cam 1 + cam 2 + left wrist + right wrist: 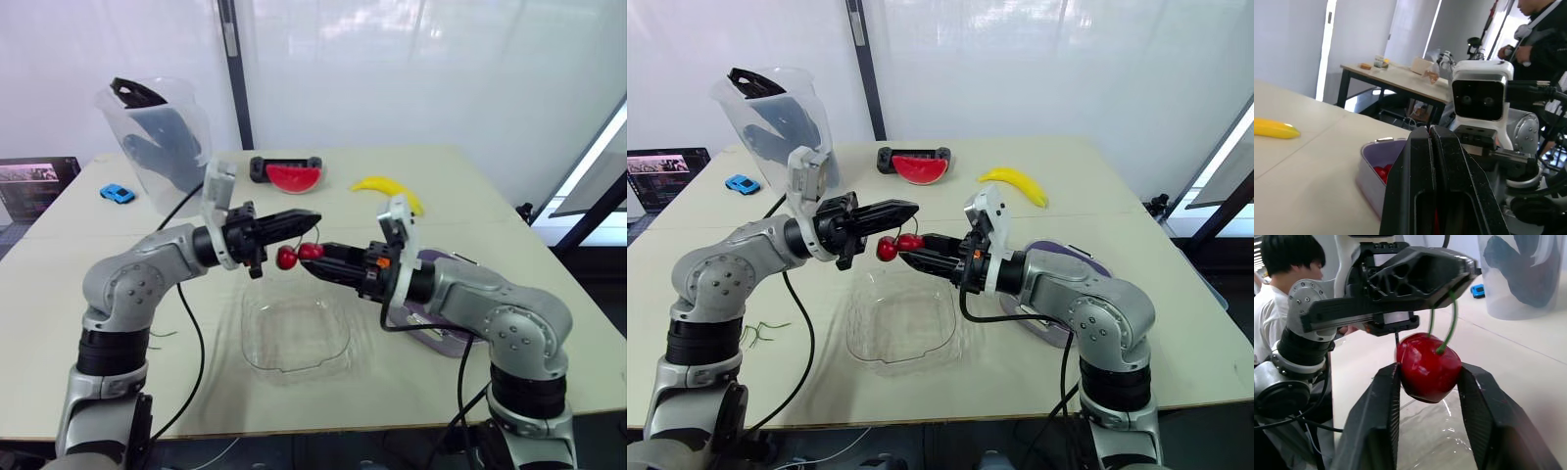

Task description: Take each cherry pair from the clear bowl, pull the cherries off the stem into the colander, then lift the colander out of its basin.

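Left tool (306, 219) pressed together on the stem (1451, 320); right tool (1428, 374) open around one cherry (1425, 360), which we judge light, slick, bruisable.

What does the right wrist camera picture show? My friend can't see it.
The right gripper has a shiny red cherry between its two open black fingers, while the left gripper clamps the cherry's thin green stems. Behind are a beige table, a small blue toy car and a person in a white shirt.
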Tool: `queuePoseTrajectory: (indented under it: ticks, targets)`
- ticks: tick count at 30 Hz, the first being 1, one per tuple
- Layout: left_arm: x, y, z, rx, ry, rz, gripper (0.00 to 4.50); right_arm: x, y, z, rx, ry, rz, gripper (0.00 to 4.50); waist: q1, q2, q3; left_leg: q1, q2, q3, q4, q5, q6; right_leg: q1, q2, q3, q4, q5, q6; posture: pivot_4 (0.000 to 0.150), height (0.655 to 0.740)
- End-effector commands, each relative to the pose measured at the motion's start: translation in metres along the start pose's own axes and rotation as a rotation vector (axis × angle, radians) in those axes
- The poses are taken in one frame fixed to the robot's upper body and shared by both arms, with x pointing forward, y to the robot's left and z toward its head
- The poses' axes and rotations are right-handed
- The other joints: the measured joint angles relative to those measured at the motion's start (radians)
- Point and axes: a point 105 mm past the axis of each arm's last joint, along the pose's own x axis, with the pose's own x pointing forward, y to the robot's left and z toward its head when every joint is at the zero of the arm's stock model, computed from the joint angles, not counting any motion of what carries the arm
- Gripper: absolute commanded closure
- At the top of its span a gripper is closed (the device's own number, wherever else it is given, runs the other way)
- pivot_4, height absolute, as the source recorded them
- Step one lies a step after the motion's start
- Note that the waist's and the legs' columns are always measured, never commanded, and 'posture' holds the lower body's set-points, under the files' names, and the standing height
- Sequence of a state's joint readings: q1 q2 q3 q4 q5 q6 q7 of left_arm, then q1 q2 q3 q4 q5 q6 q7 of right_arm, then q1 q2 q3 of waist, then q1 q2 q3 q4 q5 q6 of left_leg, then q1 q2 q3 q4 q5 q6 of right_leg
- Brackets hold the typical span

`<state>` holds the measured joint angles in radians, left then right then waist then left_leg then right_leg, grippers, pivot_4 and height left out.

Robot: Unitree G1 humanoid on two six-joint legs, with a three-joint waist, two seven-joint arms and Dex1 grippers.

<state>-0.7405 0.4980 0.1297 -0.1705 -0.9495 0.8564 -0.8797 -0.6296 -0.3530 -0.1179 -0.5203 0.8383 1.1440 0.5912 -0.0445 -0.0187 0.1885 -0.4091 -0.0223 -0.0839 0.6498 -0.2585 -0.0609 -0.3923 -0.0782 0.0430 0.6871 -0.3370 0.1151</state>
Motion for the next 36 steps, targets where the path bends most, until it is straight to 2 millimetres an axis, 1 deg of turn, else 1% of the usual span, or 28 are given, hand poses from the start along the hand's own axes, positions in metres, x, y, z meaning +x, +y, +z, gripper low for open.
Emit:
queuePoseTrajectory:
  ticks: [1, 7, 15, 22, 31, 33, 35, 36]
  targets:
    - [0.002, -0.006, 0.009, 0.055, -0.02, -0.015, 4.5, 0.0, 0.005, 0.005, -0.026, -0.011, 0.021, 2.66, 0.0, 0.0, 0.0, 0.0, 0.0, 0.0, 0.0, 0.0, 0.0, 0.0, 0.0, 0.0, 0.0, 0.0, 0.0, 0.15, 0.74]
    - [0.003, -0.007, 0.008, 0.052, -0.019, -0.02, 4.5, -0.001, 0.003, 0.002, -0.032, 0.015, 0.017, 2.66, 0.0, 0.0, 0.0, 0.0, 0.0, 0.0, 0.0, 0.0, 0.0, 0.0, 0.0, 0.0, 0.0, 0.0, 0.0, 0.15, 0.74]
    - [0.006, -0.011, 0.006, 0.039, -0.018, -0.039, 4.5, 0.0, -0.001, 0.01, 0.01, -0.029, 0.015, 2.66, 0.0, 0.0, 0.0, 0.0, 0.0, 0.0, 0.0, 0.0, 0.0, 0.0, 0.0, 0.0, 0.0, 0.0, 0.0, 0.15, 0.74]
    - [0.007, -0.011, 0.006, 0.035, -0.024, -0.041, 4.5, 0.004, 0.001, 0.02, 0.035, -0.065, 0.046, 2.66, 0.0, 0.0, 0.0, 0.0, 0.0, 0.0, 0.0, 0.0, 0.0, 0.0, 0.0, 0.0, 0.0, 0.0, 0.0, 0.15, 0.74]
    - [0.007, -0.01, 0.007, 0.042, -0.028, -0.035, 4.5, 0.007, 0.003, 0.012, 0.022, -0.025, 0.046, 2.66, 0.0, 0.0, 0.0, 0.0, 0.0, 0.0, 0.0, 0.0, 0.0, 0.0, 0.0, 0.0, 0.0, 0.0, 0.0, 0.15, 0.74]
    - [0.007, -0.01, 0.007, 0.042, -0.03, -0.032, 4.5, 0.007, 0.002, 0.011, 0.024, -0.025, 0.036, 3.16, 0.0, 0.0, 0.0, 0.0, 0.0, 0.0, 0.0, 0.0, 0.0, 0.0, 0.0, 0.0, 0.0, 0.0, 0.0, 0.15, 0.74]
    - [0.007, -0.01, 0.006, 0.04, -0.029, -0.032, 4.5, 0.006, 0.002, 0.011, 0.025, -0.022, 0.036, 3.8, 0.0, 0.0, 0.0, 0.0, 0.0, 0.0, 0.0, 0.0, 0.0, 0.0, 0.0, 0.0, 0.0, 0.0, 0.0, 0.15, 0.74]
    - [0.007, -0.01, 0.006, 0.039, -0.028, -0.034, 4.5, 0.006, 0.002, 0.011, 0.026, -0.023, 0.035, 3.9, 0.0, 0.0, 0.0, 0.0, 0.0, 0.0, 0.0, 0.0, 0.0, 0.0, 0.0, 0.0, -0.001, 0.0, 0.0, 0.15, 0.74]
